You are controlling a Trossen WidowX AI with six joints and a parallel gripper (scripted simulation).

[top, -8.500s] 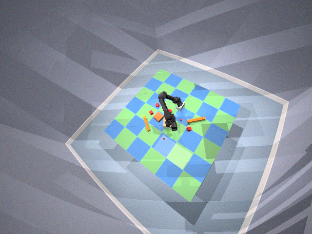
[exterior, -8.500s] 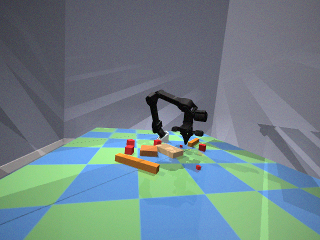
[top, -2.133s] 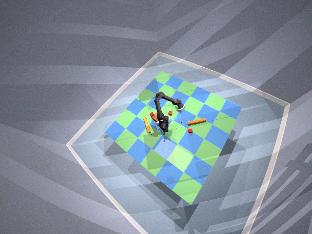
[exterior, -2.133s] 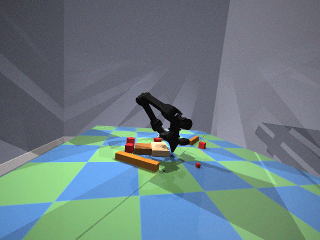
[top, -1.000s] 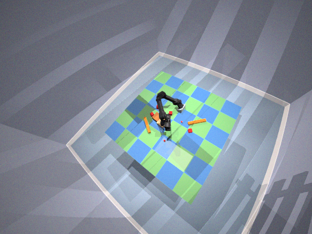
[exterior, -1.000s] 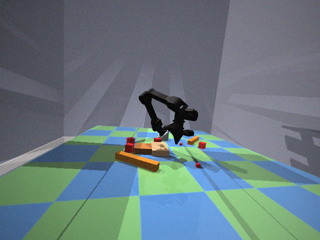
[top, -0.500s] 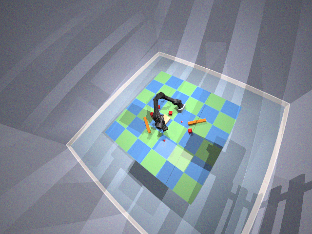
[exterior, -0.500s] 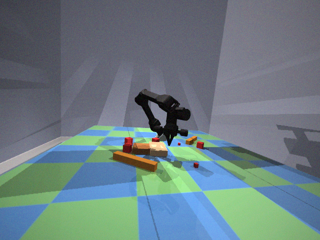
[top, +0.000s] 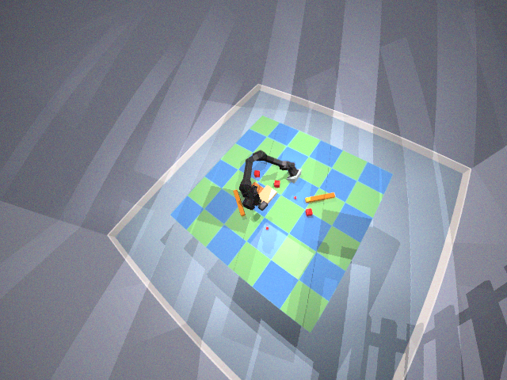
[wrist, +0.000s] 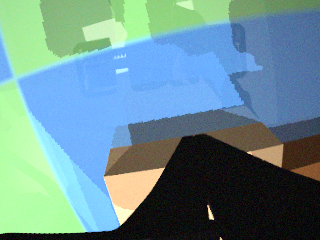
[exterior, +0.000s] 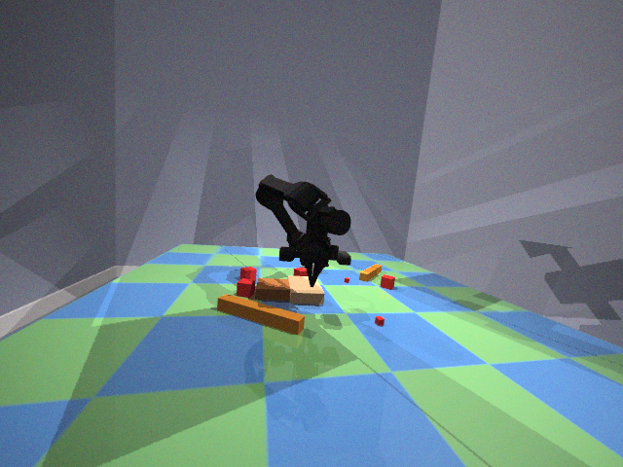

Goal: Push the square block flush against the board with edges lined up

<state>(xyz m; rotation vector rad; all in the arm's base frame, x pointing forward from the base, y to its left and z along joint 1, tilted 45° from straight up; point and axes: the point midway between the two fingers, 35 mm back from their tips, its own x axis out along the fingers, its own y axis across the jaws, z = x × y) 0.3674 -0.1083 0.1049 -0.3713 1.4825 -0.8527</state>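
A light tan wooden piece (top: 268,193) (exterior: 306,284) (wrist: 129,192) lies flat near the middle of the checkered floor. A darker brown piece (top: 257,187) (exterior: 273,290) (wrist: 305,153) lies flat beside it, on its left in the exterior view. I cannot tell for certain which is the block and which the board. They look in contact, with their near edges offset in the wrist view. My gripper (exterior: 312,285) (wrist: 193,146) is shut and empty, its tips over the right part of the tan piece. In the top view the arm hides the tips and part of both pieces.
An orange bar (top: 239,203) (exterior: 260,314) lies near the pieces; another orange bar (top: 321,198) (exterior: 371,272) lies farther off. Red cubes (top: 276,184) (exterior: 245,288) stand around, one close to the brown piece. Small red cubes (top: 267,228) (exterior: 379,320) lie about.
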